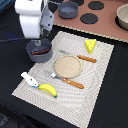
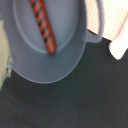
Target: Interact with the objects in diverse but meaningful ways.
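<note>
Hovering over the grey-blue handled pot [image 1: 39,51] on the woven mat.
Red-brown striped bar [image 2: 43,28] is lying inside; tool's grip state is staying unclear.

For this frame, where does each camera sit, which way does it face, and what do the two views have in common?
Exterior view: off the arm, raised, looking down across the placemat; the arm and wrist housing show above the grey-blue pot, but the gripper's fingers cannot be made out.
Wrist view: on the wrist, looking straight down into the pot from close; one gripper fingertip shows at the left edge.
Shared: the pot and the striped red-brown bar lying in it.
</note>
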You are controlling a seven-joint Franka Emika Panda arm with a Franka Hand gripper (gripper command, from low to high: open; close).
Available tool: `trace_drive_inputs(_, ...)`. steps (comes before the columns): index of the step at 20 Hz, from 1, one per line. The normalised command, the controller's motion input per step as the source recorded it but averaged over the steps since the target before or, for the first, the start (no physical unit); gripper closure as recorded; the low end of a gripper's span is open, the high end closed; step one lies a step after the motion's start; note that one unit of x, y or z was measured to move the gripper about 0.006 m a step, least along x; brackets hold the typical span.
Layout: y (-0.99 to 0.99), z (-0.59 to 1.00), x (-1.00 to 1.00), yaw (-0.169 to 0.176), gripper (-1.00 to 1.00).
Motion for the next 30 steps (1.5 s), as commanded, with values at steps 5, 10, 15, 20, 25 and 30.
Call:
trace_drive_inputs(5,-0.72,-0.02,0.13,-0.100,-1.00)
trace_drive_inputs(10,-0.61,0.00,0.22,-0.142,-1.00)
trace_drive_inputs(15,-0.34,-0.07,0.45,-0.186,-1.00)
trace_drive_inputs(20,-0.29,-0.25,0.21,-0.154,-1.00)
trace_drive_inputs(25,-0.26,-0.37,0.00,-0.045,-1.00)
trace_drive_inputs(30,-0.14,-0.50,-0.40,0.005,-1.00)
